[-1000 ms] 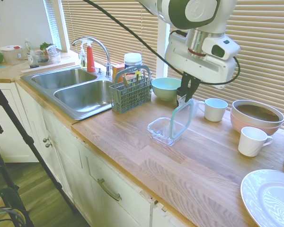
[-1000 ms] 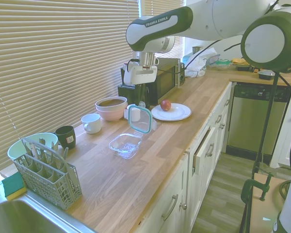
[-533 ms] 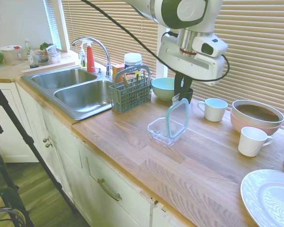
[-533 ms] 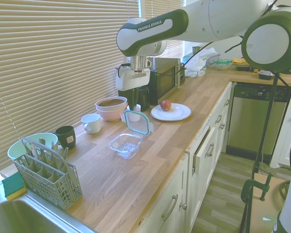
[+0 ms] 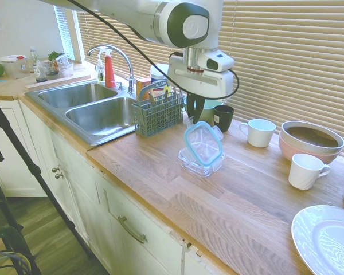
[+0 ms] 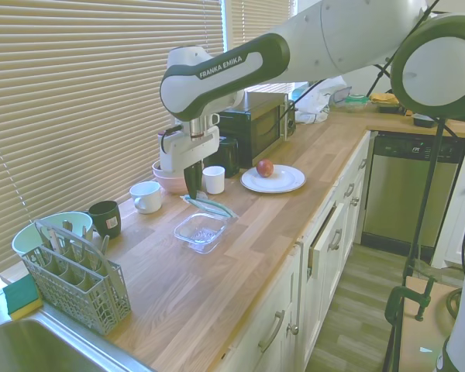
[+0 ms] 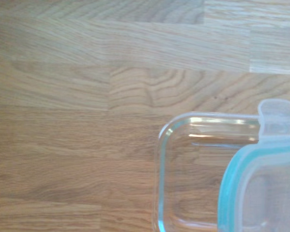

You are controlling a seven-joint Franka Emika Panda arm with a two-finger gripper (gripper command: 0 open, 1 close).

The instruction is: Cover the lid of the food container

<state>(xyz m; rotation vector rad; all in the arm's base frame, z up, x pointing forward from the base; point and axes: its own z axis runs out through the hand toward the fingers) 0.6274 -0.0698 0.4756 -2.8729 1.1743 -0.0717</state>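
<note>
While my gripper pinches lid tilted over food container: partly covering, not seated, tabs unsnapped

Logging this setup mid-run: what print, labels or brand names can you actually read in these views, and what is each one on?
"FRANKA EMIKA": on the white arm's dark band, second exterior view.
Dark mug: pale label, too small to read.
Jar and boxes behind the cutlery basket: print blurred, unreadable.
The lid and food container: no print visible in any view.
</note>
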